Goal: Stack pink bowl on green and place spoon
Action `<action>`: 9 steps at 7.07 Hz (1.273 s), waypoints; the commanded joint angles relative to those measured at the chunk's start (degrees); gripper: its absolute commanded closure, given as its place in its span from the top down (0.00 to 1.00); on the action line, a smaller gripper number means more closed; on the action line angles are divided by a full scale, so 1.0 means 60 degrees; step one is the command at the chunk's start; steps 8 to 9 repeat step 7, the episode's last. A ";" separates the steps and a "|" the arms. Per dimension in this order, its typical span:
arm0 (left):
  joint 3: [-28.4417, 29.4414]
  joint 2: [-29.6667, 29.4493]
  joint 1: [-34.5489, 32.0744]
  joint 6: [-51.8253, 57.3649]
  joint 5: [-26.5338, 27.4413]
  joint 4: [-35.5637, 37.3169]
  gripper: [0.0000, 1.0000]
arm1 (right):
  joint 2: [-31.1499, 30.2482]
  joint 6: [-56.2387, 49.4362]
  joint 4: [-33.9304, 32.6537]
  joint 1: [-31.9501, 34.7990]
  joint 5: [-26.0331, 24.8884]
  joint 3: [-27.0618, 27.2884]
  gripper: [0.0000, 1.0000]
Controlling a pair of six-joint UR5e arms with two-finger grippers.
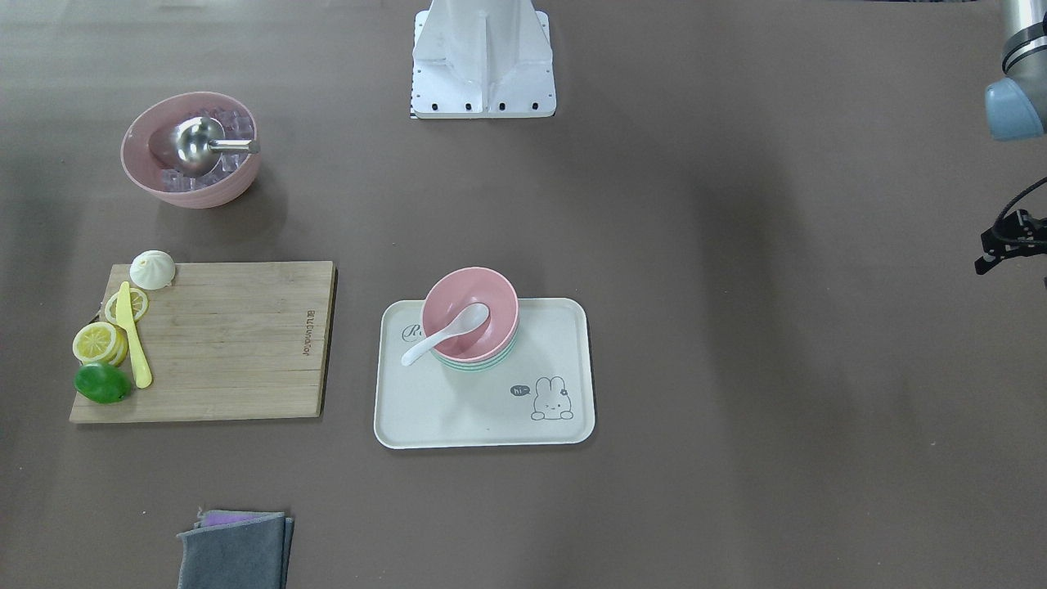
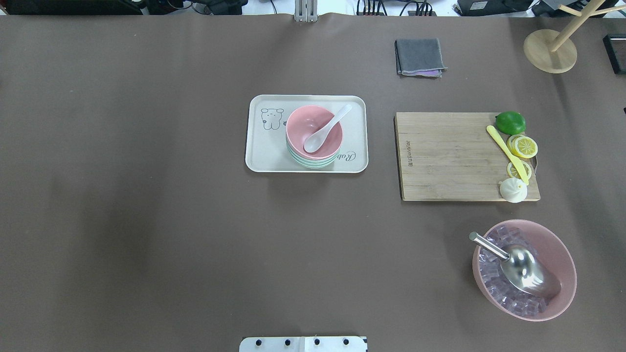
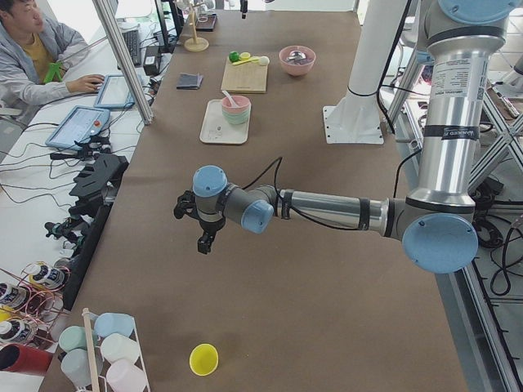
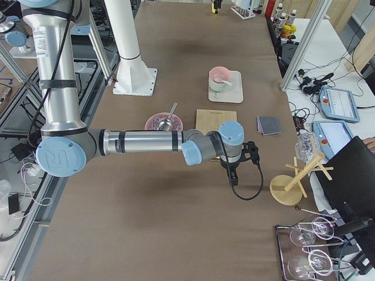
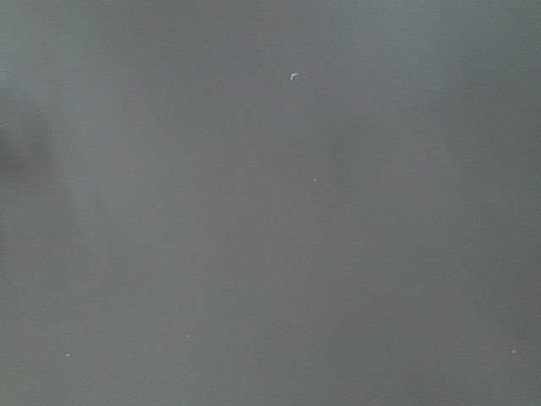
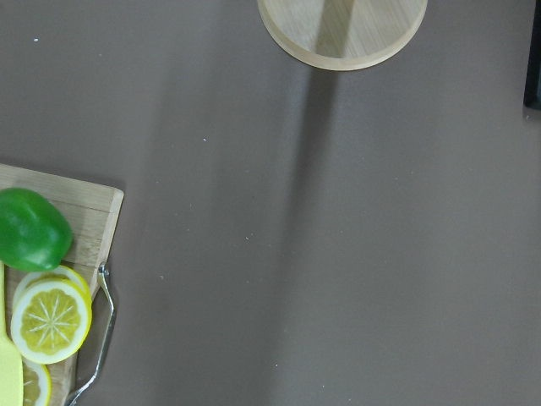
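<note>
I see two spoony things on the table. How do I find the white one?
Find the cream tray with the bunny drawing in the middle of the table. A pink bowl sits stacked on a green bowl there, and the white spoon lies in it, handle poking over the rim. The other scoop is shiny metal, in the big bowl of ice cubes off the tray.

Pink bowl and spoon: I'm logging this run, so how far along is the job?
Done, it seems: the pink bowl sits nested on the green bowl on the tray, and the spoon lies in the pink bowl, handle over its rim. In hand: nothing visible; the left end effector and right end effector are both far from the tray. Left to do: seemingly nothing.
</note>
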 commanded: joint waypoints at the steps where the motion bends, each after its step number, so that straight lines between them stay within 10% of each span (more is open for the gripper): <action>1: -0.0029 -0.0042 -0.0010 -0.0003 -0.0001 -0.0020 0.98 | 0.0018 -0.0008 -0.0005 -0.0015 -0.0062 -0.0010 1.00; 9: -0.0029 -0.0057 -0.0185 0.0011 -0.0001 -0.0020 0.98 | -0.0011 -0.0023 -0.0005 -0.0015 -0.0048 0.0005 1.00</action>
